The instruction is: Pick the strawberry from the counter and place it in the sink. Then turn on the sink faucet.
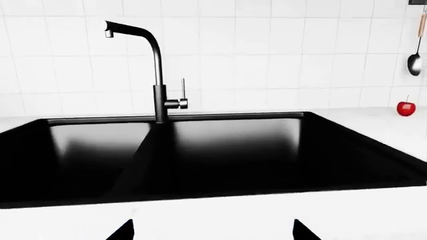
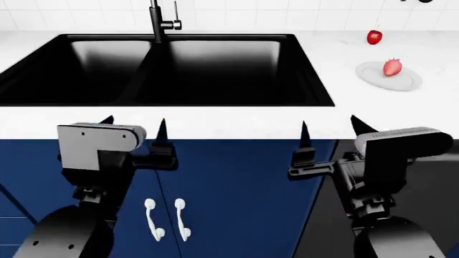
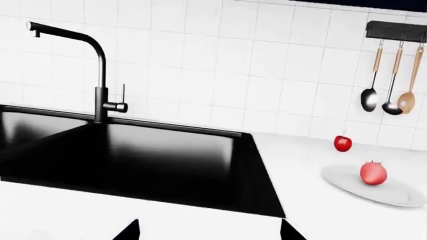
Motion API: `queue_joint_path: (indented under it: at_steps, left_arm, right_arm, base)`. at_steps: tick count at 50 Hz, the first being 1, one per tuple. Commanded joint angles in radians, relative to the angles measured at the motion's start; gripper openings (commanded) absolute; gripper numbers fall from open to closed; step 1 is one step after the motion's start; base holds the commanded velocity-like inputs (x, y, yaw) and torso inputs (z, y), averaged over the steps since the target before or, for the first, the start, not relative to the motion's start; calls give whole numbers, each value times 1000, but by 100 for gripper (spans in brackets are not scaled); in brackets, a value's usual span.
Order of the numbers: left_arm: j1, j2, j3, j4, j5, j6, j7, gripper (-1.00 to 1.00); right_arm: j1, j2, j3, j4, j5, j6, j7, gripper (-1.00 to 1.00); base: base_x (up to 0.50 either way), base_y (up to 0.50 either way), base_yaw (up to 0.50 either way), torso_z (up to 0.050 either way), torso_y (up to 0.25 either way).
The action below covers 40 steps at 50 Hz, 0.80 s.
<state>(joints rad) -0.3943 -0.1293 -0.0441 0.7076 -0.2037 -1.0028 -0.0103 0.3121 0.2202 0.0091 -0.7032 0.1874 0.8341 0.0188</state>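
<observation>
Strawberry (image 2: 392,67) on plate (image 2: 373,78) beside cherry (image 2: 373,37); left tool (image 2: 134,124) and right tool (image 2: 328,127) both spread open, empty.

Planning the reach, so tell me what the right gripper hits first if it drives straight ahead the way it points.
Probably nothing at once: the right gripper points over the counter's front edge toward the sink's right basin. Beyond that stands the tiled wall. The strawberry lies off that line. Depth is uncertain.
</observation>
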Motion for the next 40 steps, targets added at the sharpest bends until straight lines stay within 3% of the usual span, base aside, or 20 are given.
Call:
queue_joint_path:
  at_steps: [1,3,7,16,21,31,40]
  left_arm:
    - [-372,33,-83,58,-97,-412,-28,100]
    - [-472,37,-64,12,-94,-458,-44,100]
    - [-618,46,-20,-96,-85,-479,-65,100]
    - [-814,51,54,-408,-56,-382,-72,100]
    - [-936,54,59,-481,-61,-432,-76,100]
    - [-1154,50,66,-663,-50,-462,-93,100]
    - [-1168,55,64,-692,-54,-450,-108,100]
  right_arm:
    - [294,58,50,-86,85,334,-26,100]
    - [397,54,78,-83,121,439,-42,100]
    - [542,74,72,8,128,483,-55,100]
    - [784,95,30,242,128,505,-84,100]
    - [961,111,-45,365,120,533,-98,100]
    - [1155,99,-91,522,114,583,-104,100]
    - [1193,82,-40,574,116,629,-86,100]
  base:
    - [0,0,0,0,0]
    - [0,0,0,0,0]
    - [0,0,0,0,0]
    - [0,0,0,0,0]
    - [0,0,0,0,0]
    - [0,0,0,0,0]
    - [185,0,0,0,0]
